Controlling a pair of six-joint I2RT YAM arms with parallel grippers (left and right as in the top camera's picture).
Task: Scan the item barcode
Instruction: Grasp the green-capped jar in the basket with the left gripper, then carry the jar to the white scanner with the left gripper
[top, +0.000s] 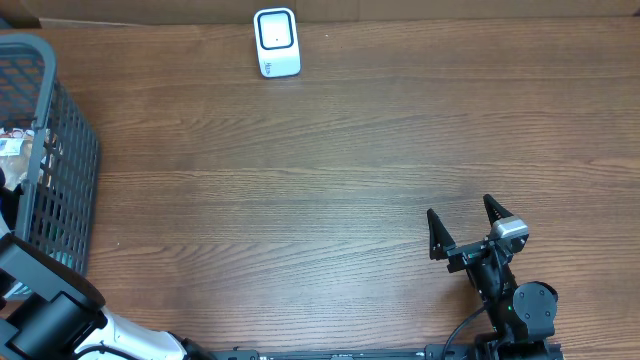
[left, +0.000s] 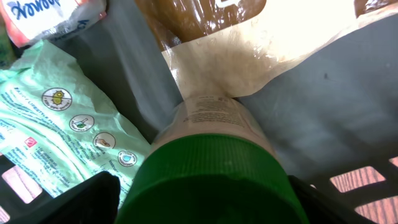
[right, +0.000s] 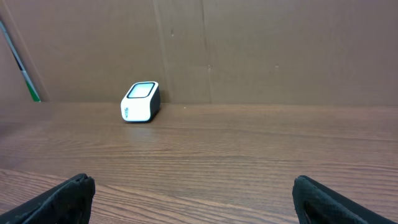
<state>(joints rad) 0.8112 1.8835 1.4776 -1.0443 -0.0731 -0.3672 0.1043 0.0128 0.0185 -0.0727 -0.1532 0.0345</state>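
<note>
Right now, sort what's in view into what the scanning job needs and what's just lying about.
Job: scanner; green-capped bottle, likely the item; left gripper astride its cap; basket holding it.
Lying about: pale green packet; brown-and-clear bag; right gripper, open and idle.
</note>
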